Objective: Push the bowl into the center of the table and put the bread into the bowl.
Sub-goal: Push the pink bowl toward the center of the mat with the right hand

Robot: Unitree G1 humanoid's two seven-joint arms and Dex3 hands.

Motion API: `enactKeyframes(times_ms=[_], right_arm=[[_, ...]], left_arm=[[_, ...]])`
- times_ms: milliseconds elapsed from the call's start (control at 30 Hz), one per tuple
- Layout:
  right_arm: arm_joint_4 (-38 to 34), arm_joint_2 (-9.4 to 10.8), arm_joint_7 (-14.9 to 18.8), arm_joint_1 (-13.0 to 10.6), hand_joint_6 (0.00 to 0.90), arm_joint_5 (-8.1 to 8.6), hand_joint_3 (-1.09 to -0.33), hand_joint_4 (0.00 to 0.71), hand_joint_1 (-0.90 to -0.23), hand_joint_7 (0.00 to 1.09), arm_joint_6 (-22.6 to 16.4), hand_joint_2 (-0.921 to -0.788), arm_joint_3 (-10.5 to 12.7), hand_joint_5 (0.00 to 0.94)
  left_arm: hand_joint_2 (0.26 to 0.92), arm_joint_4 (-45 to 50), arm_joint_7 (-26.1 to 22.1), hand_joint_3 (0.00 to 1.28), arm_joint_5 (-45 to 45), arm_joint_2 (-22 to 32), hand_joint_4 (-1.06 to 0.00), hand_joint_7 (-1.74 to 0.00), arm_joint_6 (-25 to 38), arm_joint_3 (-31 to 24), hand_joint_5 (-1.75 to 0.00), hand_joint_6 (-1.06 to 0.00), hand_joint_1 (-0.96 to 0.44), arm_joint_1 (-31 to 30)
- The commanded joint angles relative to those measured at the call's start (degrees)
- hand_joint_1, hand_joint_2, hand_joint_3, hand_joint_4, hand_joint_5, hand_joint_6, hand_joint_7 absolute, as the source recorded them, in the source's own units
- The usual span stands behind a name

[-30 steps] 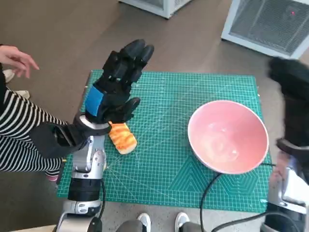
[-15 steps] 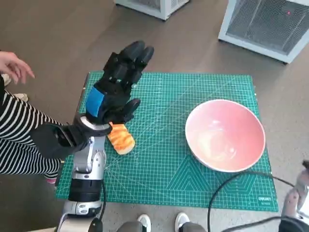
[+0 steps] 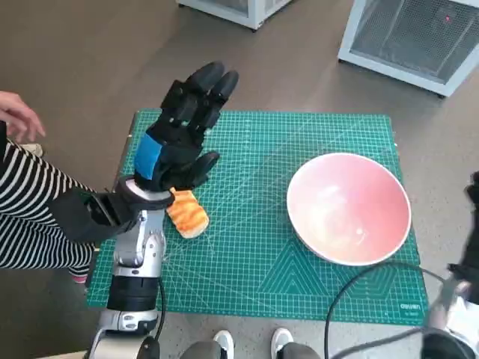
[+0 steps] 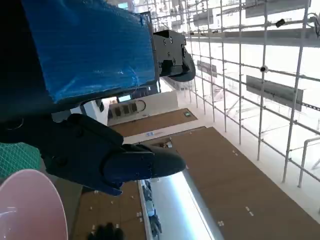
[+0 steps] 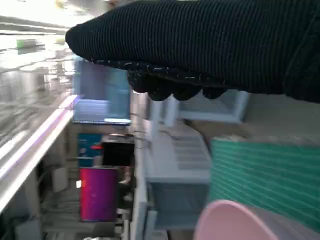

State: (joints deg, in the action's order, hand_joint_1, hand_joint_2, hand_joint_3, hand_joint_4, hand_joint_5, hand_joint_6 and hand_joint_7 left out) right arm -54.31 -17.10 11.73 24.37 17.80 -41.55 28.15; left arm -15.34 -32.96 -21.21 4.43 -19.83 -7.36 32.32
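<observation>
Hovering above the bread (image 3: 188, 214) with fingers spread and empty, the left hand (image 3: 178, 142) should take this soft, light piece by its sides, well left of the smooth, probably slippery bowl (image 3: 349, 208).

Brown floor (image 3: 90, 52) surrounds the bench, which is covered by a green cutting mat (image 3: 254, 254). Two white grilled units (image 3: 408, 37) stand beyond it. A person in striped trousers (image 3: 26, 217) sits alongside.

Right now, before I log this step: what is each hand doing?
Left hand: open, raised above the orange bread piece, holding nothing.
Right hand: off to the right of the bowl; whether it is moving cannot be told.
</observation>
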Motion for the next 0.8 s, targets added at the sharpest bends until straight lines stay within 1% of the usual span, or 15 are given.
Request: enactKeyframes(times_ms=[33,100,233,367,433,600,733,800], right_arm=[[-5.81,2.16,0.90,2.31,0.044,-0.16,-0.793,0.070,-0.602,0.38,1.12,-0.921,-1.17,0.016],[-7.71,2.77,1.12,3.45,0.045,-0.31,-0.808,0.071,-0.586,0.37,1.29,-0.921,-1.64,0.014],[-10.94,3.87,2.12,5.69,0.045,-0.02,-0.821,0.070,-0.578,0.37,2.43,-0.921,-2.19,0.011],[-12.61,5.33,3.85,7.53,0.047,0.90,-0.831,0.067,-0.581,0.37,3.80,-0.921,-2.11,0.007],[-13.10,5.85,4.92,8.45,0.048,1.70,-0.836,0.066,-0.586,0.36,4.72,-0.921,-1.64,0.006],[-13.73,7.88,7.67,11.03,0.049,4.65,-0.851,0.063,-0.589,0.36,7.32,-0.921,0.16,0.003],[-13.94,9.34,9.04,12.89,0.054,6.24,-0.846,0.053,-0.603,0.36,8.60,-0.921,1.03,0.001],[-14.10,9.83,9.55,13.75,0.054,6.67,-0.839,0.050,-0.608,0.36,9.04,-0.921,1.25,0.000]], left_arm=[[0.914,0.39,-0.03,0.36,-0.52,0.43,0.00,-0.54,0.49,0.12,-0.21,0.00,-0.62,0.55],[0.915,0.50,-0.10,0.36,-0.54,0.58,0.00,-0.54,0.56,0.07,-0.21,0.00,-0.62,0.49],[0.916,0.68,-0.30,0.36,-0.67,0.82,0.00,-0.54,0.59,-0.05,-0.21,0.00,-0.62,0.35],[0.917,1.19,-0.35,0.35,-0.68,0.93,0.00,-0.54,0.55,-0.09,-0.21,0.00,-0.62,0.02],[0.918,1.41,-0.40,0.35,-0.73,1.06,0.00,-0.54,0.61,-0.14,-0.21,0.00,-0.62,-0.11],[0.918,1.71,-0.69,0.35,-0.93,1.56,0.00,-0.54,0.65,-0.43,-0.21,0.00,-0.61,-0.65],[0.919,2.07,-0.70,0.34,-1.09,1.88,0.00,-0.54,0.78,-0.57,-0.21,0.00,-0.62,-1.13],[0.920,2.32,-0.59,0.34,-1.10,2.03,0.00,-0.54,0.80,-0.62,-0.21,0.00,-0.62,-1.39]])
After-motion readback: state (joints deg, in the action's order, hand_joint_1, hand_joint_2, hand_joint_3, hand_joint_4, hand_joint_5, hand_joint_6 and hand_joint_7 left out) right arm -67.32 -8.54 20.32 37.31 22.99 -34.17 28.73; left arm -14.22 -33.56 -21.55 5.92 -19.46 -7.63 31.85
